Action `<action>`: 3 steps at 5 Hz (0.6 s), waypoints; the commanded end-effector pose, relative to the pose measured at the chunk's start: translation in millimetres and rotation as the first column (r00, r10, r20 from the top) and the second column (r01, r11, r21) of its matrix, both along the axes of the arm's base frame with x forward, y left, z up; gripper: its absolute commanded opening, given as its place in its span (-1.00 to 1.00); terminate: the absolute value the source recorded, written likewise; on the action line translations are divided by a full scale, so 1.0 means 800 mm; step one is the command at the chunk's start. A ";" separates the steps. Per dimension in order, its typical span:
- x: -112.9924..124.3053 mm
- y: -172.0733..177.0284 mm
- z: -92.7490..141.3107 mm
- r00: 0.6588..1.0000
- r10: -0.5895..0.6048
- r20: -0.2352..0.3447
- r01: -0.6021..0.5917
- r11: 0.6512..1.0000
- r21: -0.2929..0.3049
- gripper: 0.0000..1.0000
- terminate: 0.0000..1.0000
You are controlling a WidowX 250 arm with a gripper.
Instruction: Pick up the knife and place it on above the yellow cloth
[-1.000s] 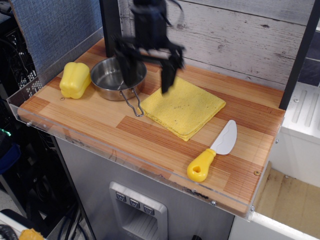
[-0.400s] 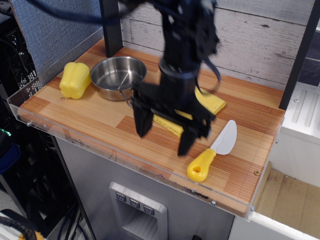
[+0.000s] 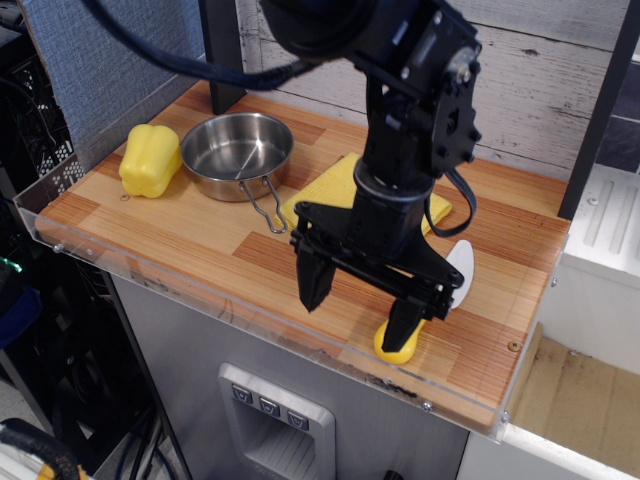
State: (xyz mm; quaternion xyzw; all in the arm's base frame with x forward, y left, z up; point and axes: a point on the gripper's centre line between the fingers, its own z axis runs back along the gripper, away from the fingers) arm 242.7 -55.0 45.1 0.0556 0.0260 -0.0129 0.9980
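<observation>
The knife lies at the front right of the wooden table; its yellow handle (image 3: 402, 347) peeks out under my right finger and part of its white blade (image 3: 462, 268) shows behind my arm. My gripper (image 3: 356, 305) is open, jaws spread wide, hanging just above the table with its right finger (image 3: 403, 320) over the knife handle and its left finger (image 3: 310, 283) over bare wood. The yellow cloth (image 3: 335, 184) lies behind, mostly hidden by my arm; a corner shows at the right of the arm.
A steel pan (image 3: 236, 152) with a wire handle stands at the back left. A yellow toy bell pepper (image 3: 150, 159) sits left of it. A clear plastic rim (image 3: 230, 305) edges the table front. A wood-panel wall stands behind.
My gripper has swung from above the pan and cloth forward and right, and lowered. It now hangs over the knife handle, still open.
</observation>
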 end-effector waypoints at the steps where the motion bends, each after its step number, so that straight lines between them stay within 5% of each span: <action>1: 0.023 -0.014 0.009 0.997 0.025 0.068 -0.022 0.998 -0.051 1.00 -1.00; 3: 0.031 -0.034 -0.006 0.993 0.033 0.114 -0.027 0.998 -0.056 1.00 -1.00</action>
